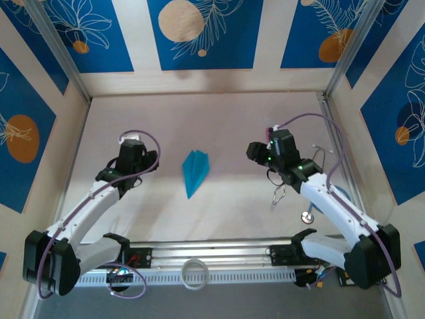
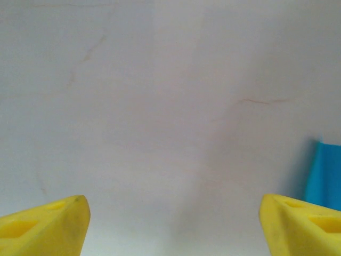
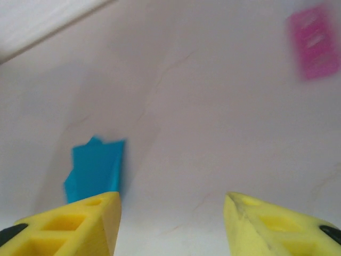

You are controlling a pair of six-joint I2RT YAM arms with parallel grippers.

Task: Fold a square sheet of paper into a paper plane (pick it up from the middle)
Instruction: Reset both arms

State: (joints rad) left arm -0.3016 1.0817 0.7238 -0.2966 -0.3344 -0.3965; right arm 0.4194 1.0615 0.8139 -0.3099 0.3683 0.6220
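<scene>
Now: paper plane [image 1: 194,171] lies loose on the counter [image 1: 232,119], both jaws released

The pale counter spreads between walls set with dark blue leaf-patterned panels [image 1: 206,33]. The left arm [image 1: 93,206] and the right arm [image 1: 332,199] reach in from the near edge, one on each side of the middle, with a metal rail [image 1: 212,252] running between their bases. The cyan-blue paper plane lies flat between the two arms and well apart from both. Its slim nose points toward the near edge and a centre crease runs along it.

The left jaws stand wide apart, yellow fingers [image 2: 42,226] over bare counter, with a strip of the blue paper at the right edge of that wrist view. The right jaws are also parted with nothing between them. The paper shows blurred past the left of the two fingers [image 3: 74,224].

A white ring [image 1: 194,273] sits by the rail. A small pink object [image 3: 314,40] lies blurred on the counter, far from the paper.
</scene>
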